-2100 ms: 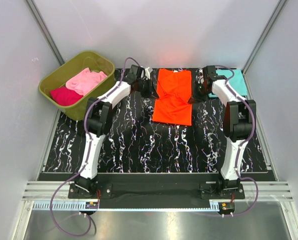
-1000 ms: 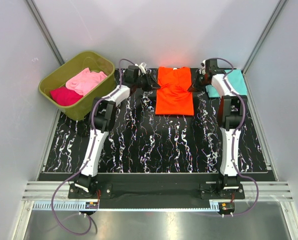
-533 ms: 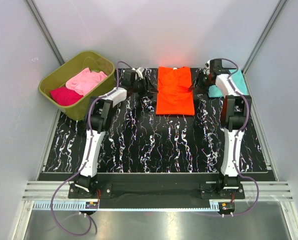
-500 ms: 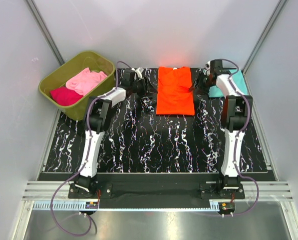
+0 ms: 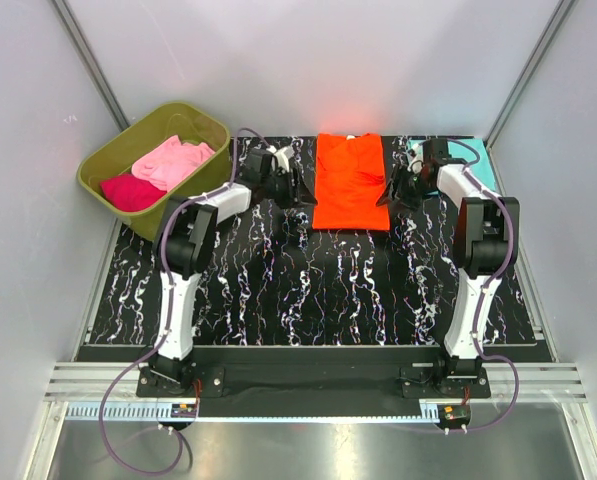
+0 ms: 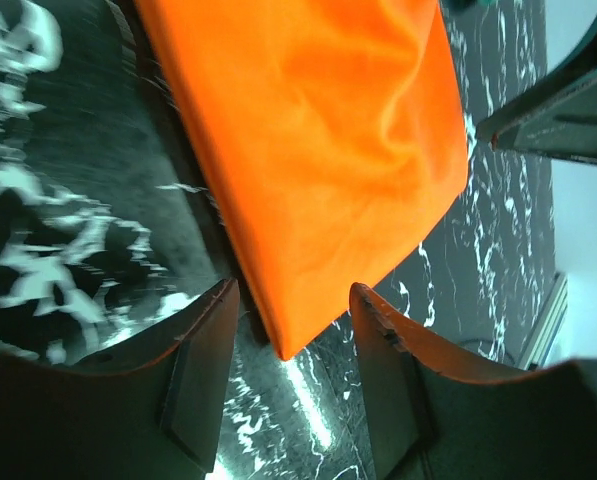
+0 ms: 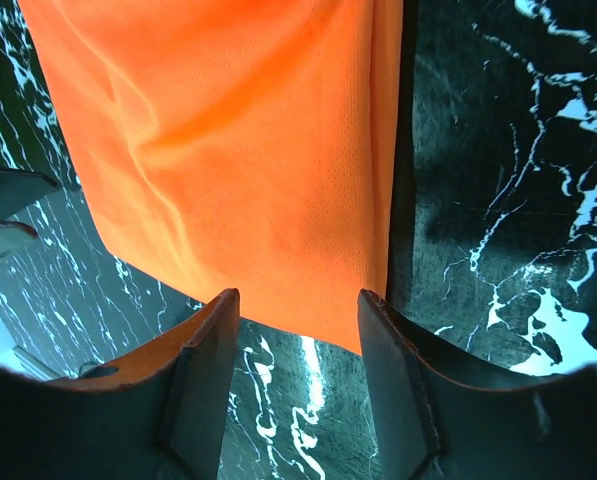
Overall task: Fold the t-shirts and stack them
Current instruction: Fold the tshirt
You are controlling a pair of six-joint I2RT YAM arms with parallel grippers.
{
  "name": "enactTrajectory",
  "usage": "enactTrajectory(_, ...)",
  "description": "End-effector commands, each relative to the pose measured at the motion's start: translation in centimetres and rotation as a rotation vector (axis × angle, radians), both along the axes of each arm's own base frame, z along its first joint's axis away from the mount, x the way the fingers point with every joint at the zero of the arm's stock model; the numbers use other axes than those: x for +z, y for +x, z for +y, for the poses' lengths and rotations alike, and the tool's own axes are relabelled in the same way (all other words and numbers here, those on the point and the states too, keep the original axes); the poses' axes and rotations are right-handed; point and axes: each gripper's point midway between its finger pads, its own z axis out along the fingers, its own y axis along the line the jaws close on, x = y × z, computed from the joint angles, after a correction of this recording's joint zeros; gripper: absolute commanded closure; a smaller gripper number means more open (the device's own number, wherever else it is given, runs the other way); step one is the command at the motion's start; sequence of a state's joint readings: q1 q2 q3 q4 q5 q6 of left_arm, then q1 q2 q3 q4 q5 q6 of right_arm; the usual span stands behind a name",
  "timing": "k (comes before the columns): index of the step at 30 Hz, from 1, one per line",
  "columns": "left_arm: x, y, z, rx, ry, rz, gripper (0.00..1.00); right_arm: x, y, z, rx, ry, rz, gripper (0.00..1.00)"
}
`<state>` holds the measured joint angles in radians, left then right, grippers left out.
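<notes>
The orange t-shirt [image 5: 350, 182] lies folded in a flat rectangle at the back middle of the black marbled table [image 5: 308, 290]. My left gripper [image 5: 296, 190] stands open at its left near corner; in the left wrist view the corner of the orange t-shirt [image 6: 318, 150] points between the spread fingers of the left gripper [image 6: 293, 375], untouched. My right gripper [image 5: 393, 192] is open at the shirt's right near corner; in the right wrist view the hem of the orange t-shirt [image 7: 238, 150] ends just ahead of the right gripper [image 7: 298, 370]. A teal t-shirt [image 5: 481, 160] lies behind the right arm, partly hidden.
An olive-green tub [image 5: 128, 140] at the back left holds a light pink t-shirt [image 5: 173, 160] and a magenta t-shirt [image 5: 128, 192]. Grey walls close in the back and both sides. Both arms reach from the near edge to the table's far end.
Both grippers have opened and let go of the orange t-shirt, which now lies folded flat. Both have drawn back a little toward the near side.
</notes>
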<state>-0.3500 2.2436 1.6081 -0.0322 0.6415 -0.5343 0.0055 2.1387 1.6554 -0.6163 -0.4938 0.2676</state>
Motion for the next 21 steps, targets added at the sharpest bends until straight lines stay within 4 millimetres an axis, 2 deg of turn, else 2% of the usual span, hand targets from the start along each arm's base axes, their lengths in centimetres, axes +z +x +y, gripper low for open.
enactTrajectory(1, -0.5, -0.3, -1.0, -0.042, 0.004, -0.043, 0.48, 0.8, 0.6, -0.7, 0.029, 0.026, -0.062, 0.44)
enactTrajectory(10, -3.4, -0.8, -1.3, -0.054, 0.034, 0.017, 0.51, -1.4, -0.7, -1.0, 0.033, 0.025, -0.029, 0.47)
enactTrajectory(16, -3.8, -1.2, -1.4, -0.071, 0.054, 0.012, 0.56, -2.2, -1.0, -0.6, 0.032, 0.049, -0.025, 0.53)
enactTrajectory(20, -3.4, -1.3, -1.8, -0.084, 0.028, 0.022, 0.76, -2.6, -1.1, -0.4, 0.028, 0.067, -0.036, 0.62)
enactTrajectory(21, -3.5, -1.5, -1.9, -0.09, 0.023, 0.029, 0.92, -2.7, -1.2, -0.4, 0.02, 0.067, -0.034, 0.69)
